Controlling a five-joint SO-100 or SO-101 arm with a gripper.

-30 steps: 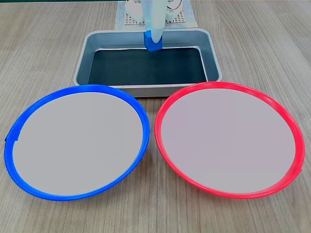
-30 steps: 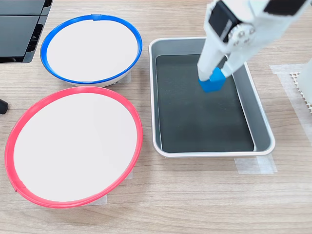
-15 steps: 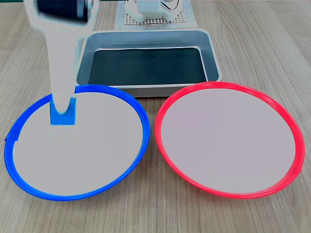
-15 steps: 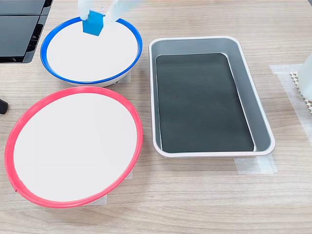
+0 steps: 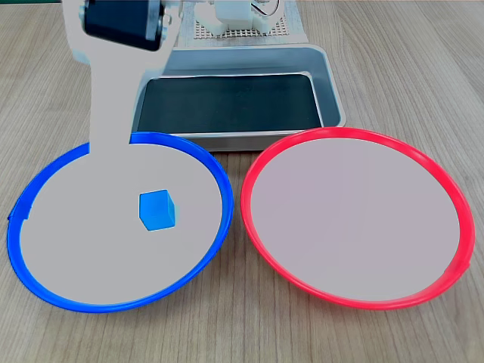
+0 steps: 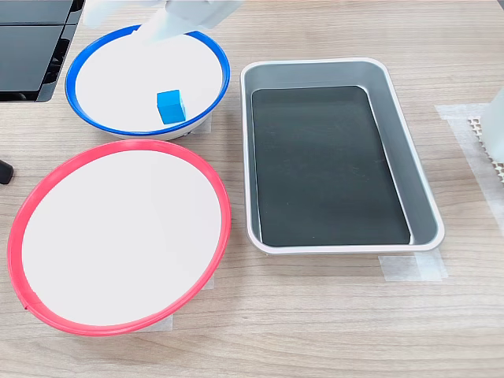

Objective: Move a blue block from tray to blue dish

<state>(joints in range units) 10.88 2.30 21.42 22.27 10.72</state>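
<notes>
A small bright blue block (image 5: 157, 210) (image 6: 170, 106) lies loose on the pale face of the blue dish (image 5: 23, 204) (image 6: 79, 67), with nothing touching it. In the first exterior view it sits a little right of the dish's middle; in the second exterior view it sits toward the dish's near right part, close to the blue rim. The gripper (image 5: 106, 144) (image 6: 150, 30) hangs above the far part of the dish, clear of the block. In the first exterior view its pale finger blends into the dish face, and in the second exterior view only blurred white tips show at the top edge, so it is not possible to tell whether the jaws are open or closed. The arm (image 5: 121, 23) rises out of the top of the first exterior view with a dark panel on its white body. The silver-grey tray (image 5: 333, 91) (image 6: 421, 197) with its black base lies beyond the dishes in the first exterior view and at the second exterior view's right. A red-rimmed plate (image 5: 454, 197) (image 6: 24, 213) of the same size lies just beside the blue dish, on a wooden table (image 5: 423, 45) (image 6: 315, 331).
</notes>
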